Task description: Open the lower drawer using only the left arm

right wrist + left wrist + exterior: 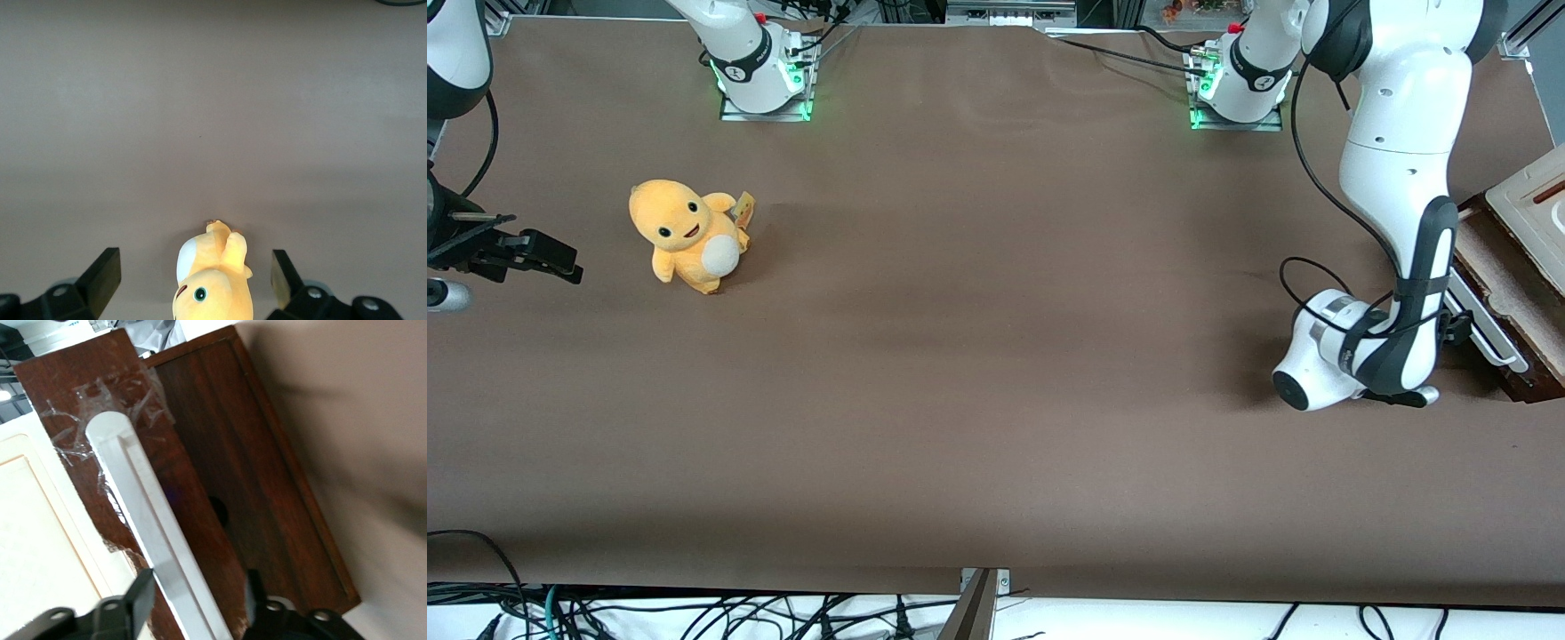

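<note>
The lower drawer (90, 393) shows its dark brown, tape-marked front, with a long white bar handle (143, 513) running along it. My left arm (1400, 178) reaches down to the cabinet (1507, 284) at the working arm's end of the table. Its gripper (198, 587) is open, one finger on each side of the white handle (1489, 333), and neither pad is pressed on the bar. In the front view the wrist hides the fingers. A pale beige surface (33, 540) borders the drawer front. How far out the drawer stands is not clear.
A yellow plush toy (685, 233) sits on the brown table (996, 356) toward the parked arm's end. A second dark brown panel (260, 473) with a dark hole lies beside the drawer front, next to the tabletop. Cables hang along the table's near edge.
</note>
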`<move>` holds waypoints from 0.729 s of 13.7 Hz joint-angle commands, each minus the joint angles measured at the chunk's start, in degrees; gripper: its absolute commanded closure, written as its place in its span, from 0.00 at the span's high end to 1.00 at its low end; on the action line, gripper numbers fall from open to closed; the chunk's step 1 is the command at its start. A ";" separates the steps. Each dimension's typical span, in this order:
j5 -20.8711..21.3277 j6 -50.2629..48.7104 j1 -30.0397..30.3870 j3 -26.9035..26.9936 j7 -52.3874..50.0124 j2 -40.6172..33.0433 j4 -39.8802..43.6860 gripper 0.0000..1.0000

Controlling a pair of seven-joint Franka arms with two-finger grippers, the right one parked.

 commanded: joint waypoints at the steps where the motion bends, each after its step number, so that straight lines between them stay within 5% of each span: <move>1: -4.13 -0.74 -1.31 0.31 1.67 1.10 5.52 1.00; 10: -35.40 -1.44 -3.42 -0.22 1.94 -3.28 17.84 1.00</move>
